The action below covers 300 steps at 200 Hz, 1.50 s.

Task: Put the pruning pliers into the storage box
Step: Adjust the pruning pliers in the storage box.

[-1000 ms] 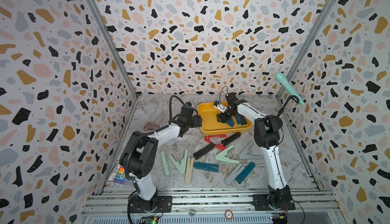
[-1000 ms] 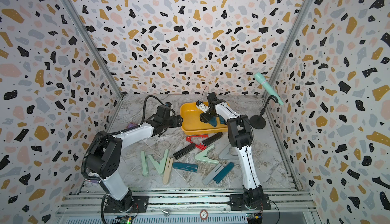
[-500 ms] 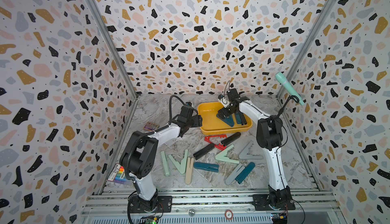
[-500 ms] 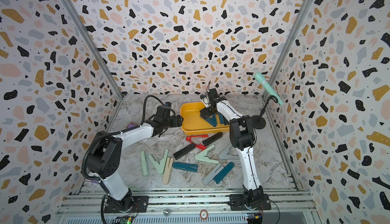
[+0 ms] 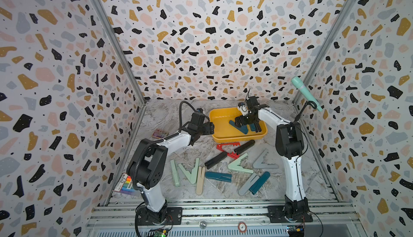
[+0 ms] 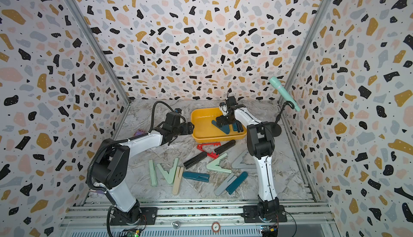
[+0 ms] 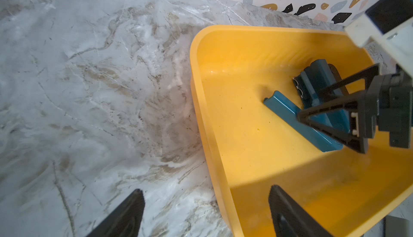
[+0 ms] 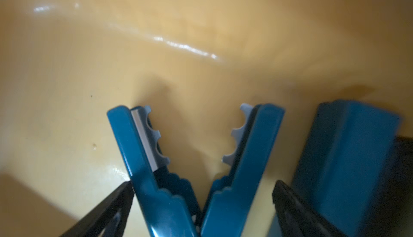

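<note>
Pruning pliers, a dark teal flat plastic pair, lie splayed in the shallow yellow plastic storage box between the right gripper's wide jaws; likely light, stiff, slick, so pinch across the 2 arms; left gripper gapes astride the box wall.

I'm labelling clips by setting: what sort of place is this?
Likely a robot test booth: terrazzo-print panel walls enclose a marble-look tabletop; left arm and right arm are bolted to an aluminium rail.
</note>
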{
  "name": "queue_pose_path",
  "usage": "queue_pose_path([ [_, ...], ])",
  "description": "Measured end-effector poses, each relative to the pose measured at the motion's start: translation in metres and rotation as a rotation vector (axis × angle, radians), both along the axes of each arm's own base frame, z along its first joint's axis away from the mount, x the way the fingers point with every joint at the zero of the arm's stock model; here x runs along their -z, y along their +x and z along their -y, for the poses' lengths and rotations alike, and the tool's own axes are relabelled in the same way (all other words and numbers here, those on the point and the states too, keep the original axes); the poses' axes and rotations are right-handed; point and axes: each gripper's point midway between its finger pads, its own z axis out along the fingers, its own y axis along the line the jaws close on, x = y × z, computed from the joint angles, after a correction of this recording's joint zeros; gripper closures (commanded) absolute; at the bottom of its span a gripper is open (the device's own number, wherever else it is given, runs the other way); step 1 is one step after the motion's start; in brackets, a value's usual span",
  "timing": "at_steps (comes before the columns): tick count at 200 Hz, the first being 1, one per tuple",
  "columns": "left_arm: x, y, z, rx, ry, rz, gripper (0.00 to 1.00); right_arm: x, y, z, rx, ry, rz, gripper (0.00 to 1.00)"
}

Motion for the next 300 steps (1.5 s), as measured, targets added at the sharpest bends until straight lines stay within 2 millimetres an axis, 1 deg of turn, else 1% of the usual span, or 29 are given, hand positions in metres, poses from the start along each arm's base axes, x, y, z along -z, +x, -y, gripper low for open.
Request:
queue_pose_path([
  [16,0.003,-0.002,-0.001,0.0,0.003,-0.006,0.13,0.007,-0.014,-0.001,-0.002,0.009,-0.036,0.01],
  [30,0.004,-0.002,-0.001,0.0,0.004,-0.008,0.13,0.007,-0.021,-0.003,-0.008,0.012,-0.045,0.01],
  [65,0.004,-0.002,-0.001,0.0,0.003,-0.005,0.13,0.005,-0.019,-0.003,-0.006,0.015,-0.034,0.01],
  [75,0.003,-0.002,-0.001,-0.001,0.003,-0.005,0.13,0.005,-0.016,-0.002,-0.001,0.007,-0.03,0.01],
  [91,0.004,-0.001,-0.002,-0.005,0.006,-0.004,0.12,0.002,-0.004,-0.002,0.011,-0.008,-0.004,0.0],
  [117,0.006,-0.001,-0.007,-0.027,0.025,-0.002,0.1,0.0,0.014,-0.001,0.033,-0.031,0.033,0.05],
  [140,0.012,-0.005,-0.014,-0.046,0.048,-0.011,0.1,0.007,0.025,-0.004,0.037,-0.043,0.043,0.1],
  [157,0.012,-0.007,-0.019,-0.06,0.063,-0.011,0.09,0.013,0.027,-0.007,0.032,-0.047,0.039,0.16],
  [172,0.008,-0.009,-0.022,-0.07,0.069,-0.006,0.09,0.013,0.029,-0.01,0.027,-0.048,0.046,0.23],
  [183,0.005,-0.009,-0.025,-0.081,0.074,0.003,0.09,0.012,0.029,-0.011,0.028,-0.047,0.045,0.31],
  [203,-0.002,-0.01,-0.032,-0.099,0.076,0.019,0.08,0.013,0.028,-0.011,0.028,-0.048,0.04,0.51],
  [227,-0.007,-0.012,-0.041,-0.121,0.081,0.031,0.09,0.013,0.028,-0.011,0.029,-0.048,0.041,0.8],
  [236,-0.008,-0.012,-0.043,-0.127,0.082,0.033,0.09,0.013,0.028,-0.011,0.036,-0.052,0.042,0.93],
  [243,-0.007,-0.013,-0.045,-0.13,0.083,0.032,0.09,0.013,0.029,-0.011,0.036,-0.055,0.044,1.0],
  [293,0.007,-0.021,-0.059,-0.152,0.108,0.001,0.09,0.013,0.03,-0.011,0.07,-0.067,0.047,1.0],
  [300,0.007,-0.022,-0.06,-0.156,0.111,0.001,0.09,0.014,0.031,-0.009,0.084,-0.065,0.047,0.9],
])
